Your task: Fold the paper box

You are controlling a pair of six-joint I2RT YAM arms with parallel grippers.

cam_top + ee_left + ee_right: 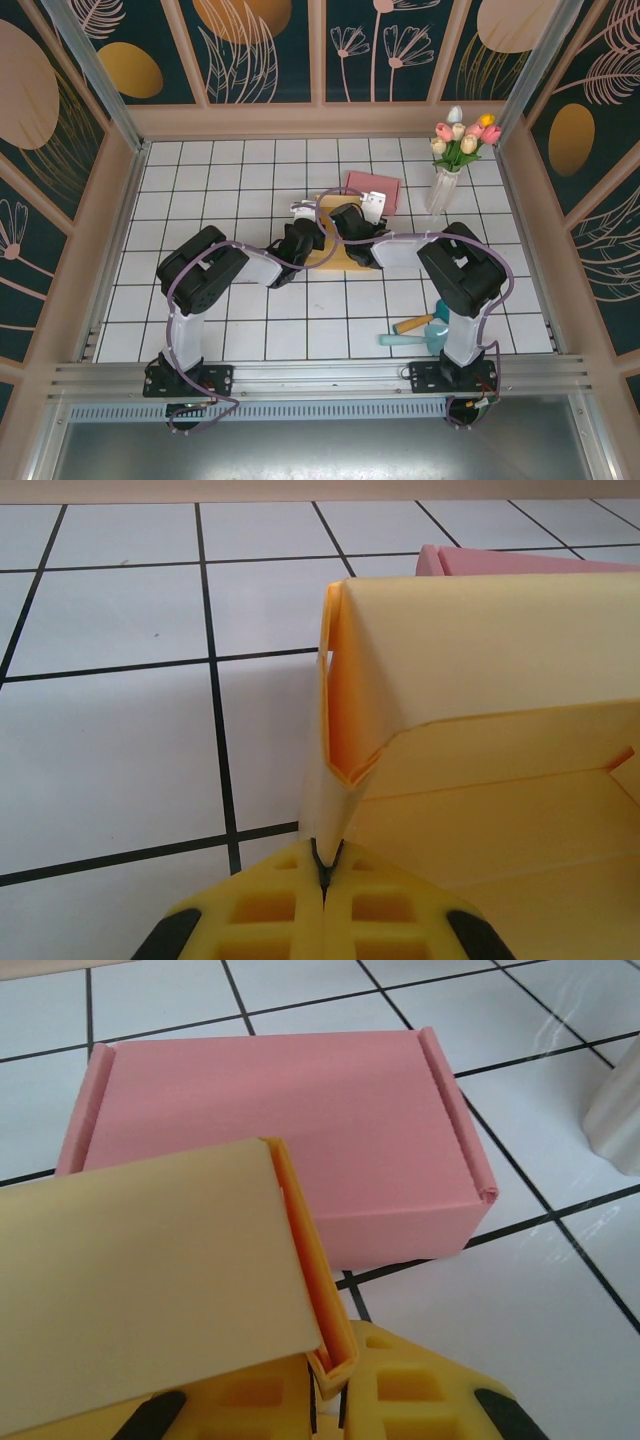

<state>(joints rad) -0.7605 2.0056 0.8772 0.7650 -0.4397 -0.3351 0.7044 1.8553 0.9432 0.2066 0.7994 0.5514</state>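
The yellow paper box (335,262) lies half-formed on the white tiled table (200,180), just on the near side of the closed pink box (372,190), with its walls partly raised. The left hand (323,865), off to the left of the pink box, is pinched tight on an upright corner flap of the yellow paper box. The right hand (335,1375) is opening around a doubled-over side wall, with the pink box just beyond it. A vase of tulips (445,185) stands just right of the pink box.
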